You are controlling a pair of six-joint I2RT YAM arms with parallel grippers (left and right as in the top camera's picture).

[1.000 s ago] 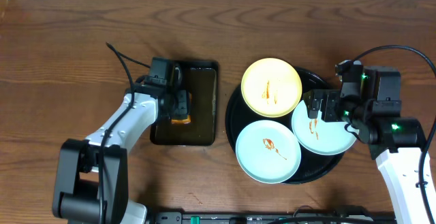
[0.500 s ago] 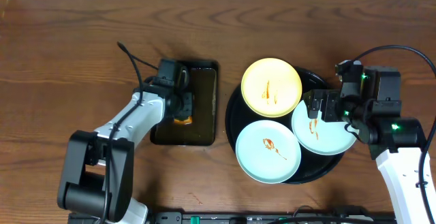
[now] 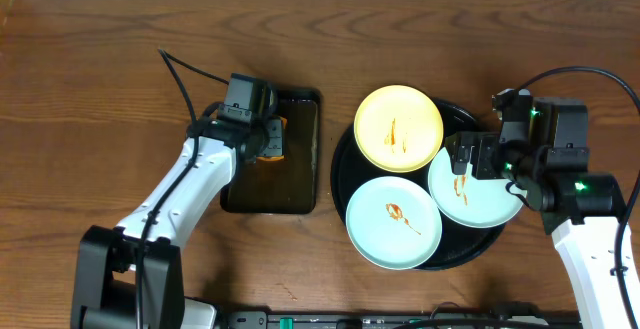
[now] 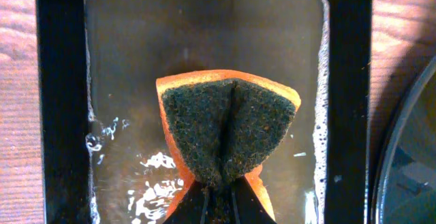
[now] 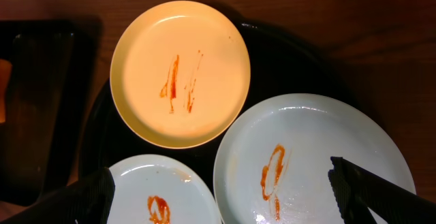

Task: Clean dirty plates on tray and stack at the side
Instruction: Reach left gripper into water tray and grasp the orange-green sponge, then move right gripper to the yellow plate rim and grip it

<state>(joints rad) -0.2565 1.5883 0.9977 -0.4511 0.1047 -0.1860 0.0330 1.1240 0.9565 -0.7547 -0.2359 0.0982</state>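
Wooden table [image 3: 100, 59]: rectangular tray [image 3: 300, 181] left, round tray [image 3: 462, 119] right.

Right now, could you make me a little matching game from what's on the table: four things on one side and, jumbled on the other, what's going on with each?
Things:
1. sponge
2. yellow plate
3. rectangular tray
4. round tray

States:
A. carries all three plates
B. pinched and folded between the left fingers
C. streaked with orange-red sauce
D. holds bubbly water

Pairs: 1-B, 2-C, 3-D, 4-A
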